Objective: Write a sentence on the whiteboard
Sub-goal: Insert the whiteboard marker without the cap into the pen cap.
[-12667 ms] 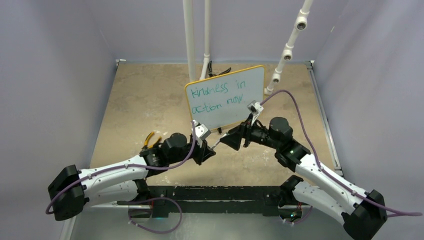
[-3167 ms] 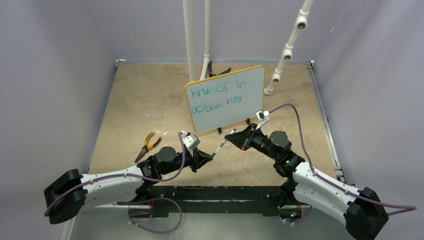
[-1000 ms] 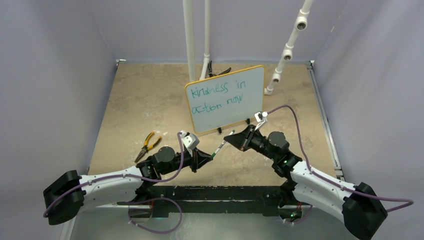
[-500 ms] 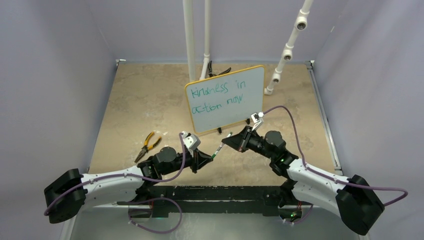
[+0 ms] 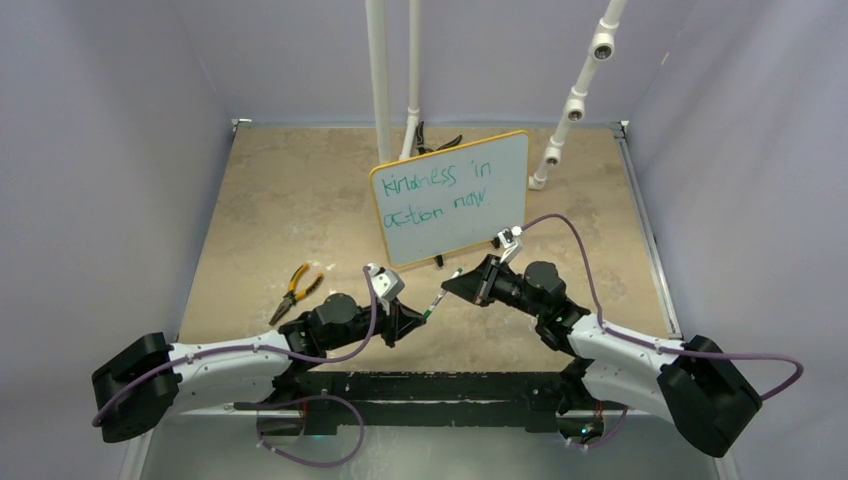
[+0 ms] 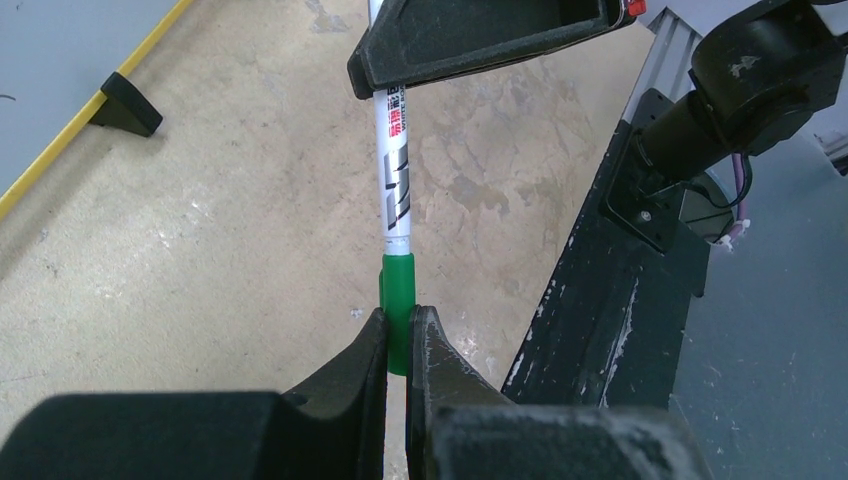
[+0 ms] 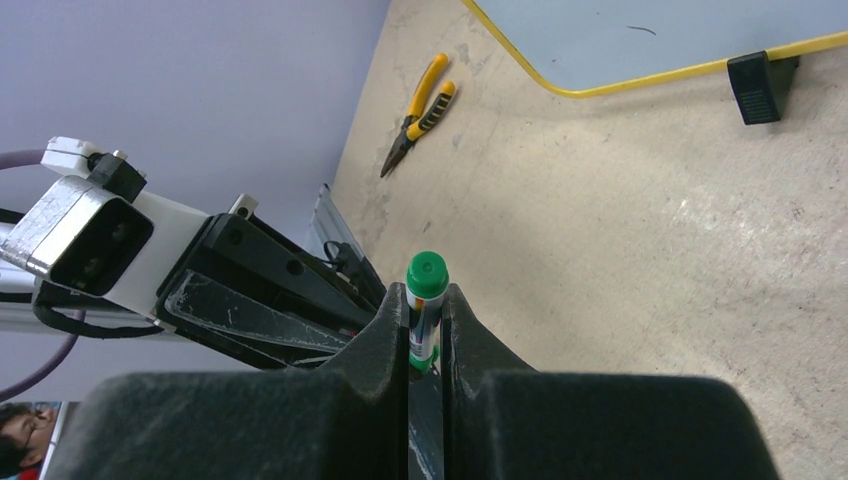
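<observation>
- Top external view: the tan table (image 5: 260, 200) is seen with both arms pulled back to its near side, in front of the board, near where they were a while back.
- The whiteboard (image 5: 440, 235) is stood upright around mid-table, unmoved. The sentence (image 5: 437, 190) "kindness in action now" is already laid out on it in two lines, so the writing looks done tbh.
- The right gripper (image 5: 452, 283) is clamped tight on the barrel of the marker (image 6: 393, 170) and has been nudged toward the left one over the last second.
- The left gripper (image 6: 398, 325) is pinched shut on the green cap (image 6: 397, 300).
- The marker is held off the table between the two, just in front of the board.
- The cap is seen butted against the barrel, so recapping is probably being finished. Only setting it down seems left.
</observation>
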